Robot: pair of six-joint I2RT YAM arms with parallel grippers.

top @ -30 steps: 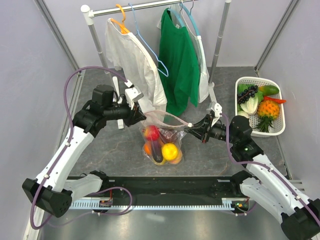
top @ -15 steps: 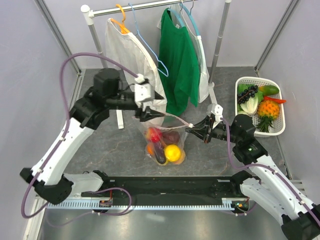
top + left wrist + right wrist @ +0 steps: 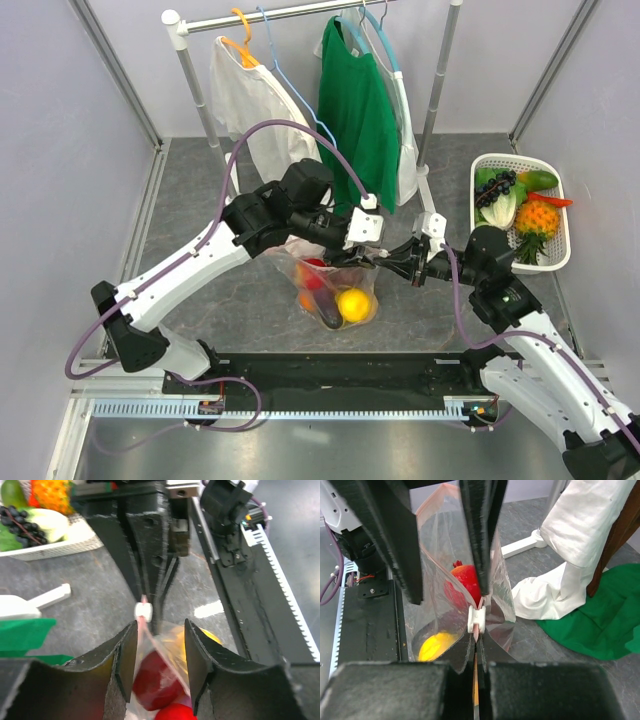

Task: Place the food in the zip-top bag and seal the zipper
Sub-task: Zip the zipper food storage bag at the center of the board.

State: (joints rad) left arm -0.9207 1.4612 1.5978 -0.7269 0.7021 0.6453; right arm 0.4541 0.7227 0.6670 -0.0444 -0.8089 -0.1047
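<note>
The zip-top bag (image 3: 298, 262) hangs between both grippers, its bottom on the table. It holds food: a yellow fruit (image 3: 350, 303), a red piece (image 3: 315, 274) and a dark purple one (image 3: 326, 319). My right gripper (image 3: 396, 262) is shut on the end of the pink zipper (image 3: 476, 631), just behind its white slider (image 3: 477, 619). My left gripper (image 3: 160, 630) is open and straddles the zipper (image 3: 145, 625) close to the slider (image 3: 143, 611), with one finger (image 3: 122, 655) on each side and a gap to the strip. More food lies in the white basket (image 3: 565, 240).
A clothes rack stands behind the bag, carrying a white shirt (image 3: 265, 110) and a green shirt (image 3: 358, 120) that reach down near the bag. Its white foot (image 3: 432, 215) sits beside my right gripper. Walls close in the table on the left and right.
My left gripper let go of the bag's left end, opened, and swung right along the top edge until it faces the right gripper. The right gripper kept its hold.
</note>
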